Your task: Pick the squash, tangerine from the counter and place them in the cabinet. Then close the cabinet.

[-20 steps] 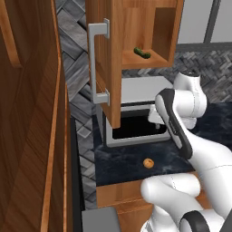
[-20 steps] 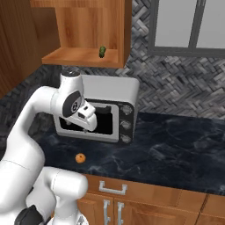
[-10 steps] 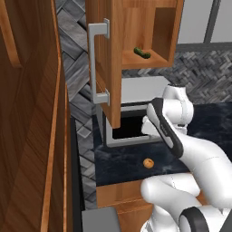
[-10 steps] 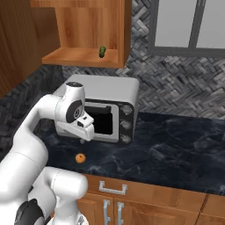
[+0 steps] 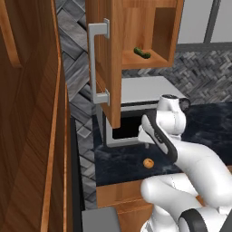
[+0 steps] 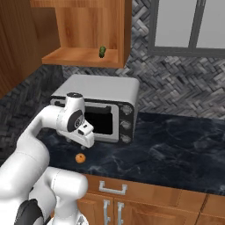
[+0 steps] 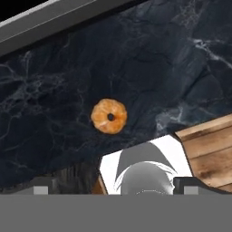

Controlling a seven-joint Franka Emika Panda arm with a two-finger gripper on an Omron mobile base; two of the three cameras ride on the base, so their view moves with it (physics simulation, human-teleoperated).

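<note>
Tangerine (image 7: 109,116) on dark counter (image 7: 181,68), near toaster oven (image 6: 105,99); squash (image 5: 142,53) in cabinet (image 5: 118,54); we note gripper (image 7: 113,188) spread wide, empty.

Tangerine (image 7: 109,116) and toaster oven (image 6: 99,107) on dark marbled counter (image 6: 176,149).

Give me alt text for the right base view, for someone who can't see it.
A white robot arm bends low over a dark marbled counter, just above a small tangerine. Behind it sits a silver toaster oven; above, a green squash lies in an open wooden cabinet.
</note>
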